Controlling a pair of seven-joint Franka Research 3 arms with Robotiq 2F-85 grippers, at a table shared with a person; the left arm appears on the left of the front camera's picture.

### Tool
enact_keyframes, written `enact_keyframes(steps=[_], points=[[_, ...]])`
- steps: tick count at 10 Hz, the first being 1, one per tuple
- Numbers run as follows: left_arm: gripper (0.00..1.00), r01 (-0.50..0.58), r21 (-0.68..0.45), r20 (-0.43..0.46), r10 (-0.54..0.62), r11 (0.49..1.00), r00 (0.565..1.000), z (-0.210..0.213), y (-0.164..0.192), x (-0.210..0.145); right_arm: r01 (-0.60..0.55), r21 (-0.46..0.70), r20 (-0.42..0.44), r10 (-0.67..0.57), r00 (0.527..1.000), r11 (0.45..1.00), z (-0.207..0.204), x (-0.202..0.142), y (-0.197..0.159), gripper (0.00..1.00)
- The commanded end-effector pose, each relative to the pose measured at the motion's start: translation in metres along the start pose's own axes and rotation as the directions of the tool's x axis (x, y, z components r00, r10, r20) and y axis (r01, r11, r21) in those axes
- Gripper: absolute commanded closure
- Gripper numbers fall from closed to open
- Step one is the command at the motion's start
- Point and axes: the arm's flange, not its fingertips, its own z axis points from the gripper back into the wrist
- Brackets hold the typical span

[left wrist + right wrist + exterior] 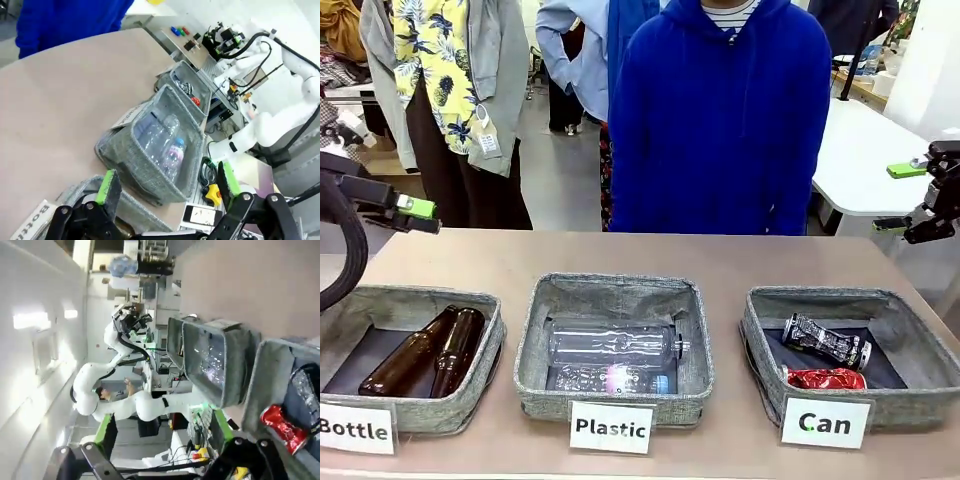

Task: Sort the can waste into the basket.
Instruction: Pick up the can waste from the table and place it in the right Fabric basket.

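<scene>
The grey "Can" basket (912,406) stands at the table's front right. Inside it lie the black can with silver-white markings (825,341) and, nearer the card, the shiny red can (826,379). My right gripper (897,197) hovers open above the table's right edge, behind the basket, with nothing between its fingers. In the right wrist view the open gripper (164,426) looks past the red can (282,426) and black can (305,390) in the basket (265,375). My left gripper (425,217) hangs open at the far left, likewise open and bare in its own view (167,182).
The "Plastic" basket (535,375) holds clear bottles in the middle. The "Bottle" basket (485,375) holds two brown glass bottles at the left. A person in a blue hoodie (720,120) stands at the far side. The tabletop behind the baskets is bare.
</scene>
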Motion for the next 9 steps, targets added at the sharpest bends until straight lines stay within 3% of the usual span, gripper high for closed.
enact_keyframes(steps=[1, 9], points=[[0.00, 0.045, 0.009, -0.020, -0.045, 0.999, 0.999, -0.0071, -0.0191, 0.0141, -0.041, 0.088, -0.148, 0.054, 0.988, 0.995, -0.0185, -0.0112, 0.0059, 0.00], [0.00, 0.045, 0.009, -0.020, -0.045, 0.999, 0.999, -0.0071, -0.0191, 0.0141, -0.041, 0.088, -0.148, 0.054, 0.988, 0.995, -0.0185, -0.0112, 0.0059, 0.00]])
